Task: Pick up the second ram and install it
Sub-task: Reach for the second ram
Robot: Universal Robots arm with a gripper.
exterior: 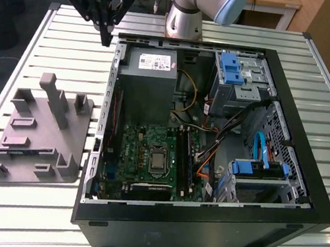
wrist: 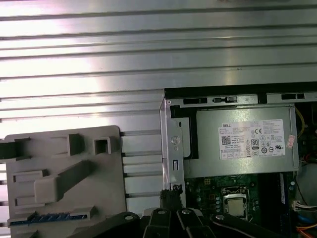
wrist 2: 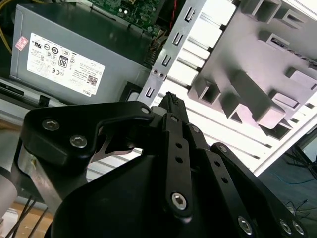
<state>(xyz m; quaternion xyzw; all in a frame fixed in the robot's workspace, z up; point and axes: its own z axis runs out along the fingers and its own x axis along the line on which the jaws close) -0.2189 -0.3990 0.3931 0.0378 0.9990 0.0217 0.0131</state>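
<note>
The second ram [exterior: 15,152] stands on edge in a slot of the grey fixture block [exterior: 39,139], on the block's near side at the exterior view's left. In the first wrist view it reads as a thin, bluish strip [wrist: 49,216]. Its long axis runs roughly across the exterior view from left to right, along the fixture's front rows.

The fixture rests on the slatted metal table [exterior: 54,45], just beside the open computer case [exterior: 201,220]. A similar memory stick [exterior: 188,156] appears to be seated already beside the processor on the motherboard [exterior: 141,150], below the grey power supply [exterior: 147,80].

The gripper [exterior: 108,33] hangs above the table off the far corner of the case, next to the power supply. Its fingers [wrist 2: 171,101] are drawn together to a narrow point and nothing is seen between them. The same tip shows in the first wrist view [wrist: 171,194].

From there the stick lies well apart, toward the exterior view's left and near edge. By this judgement, the arm has the whole depth of the fixture to cross before it is over the slot.
</note>
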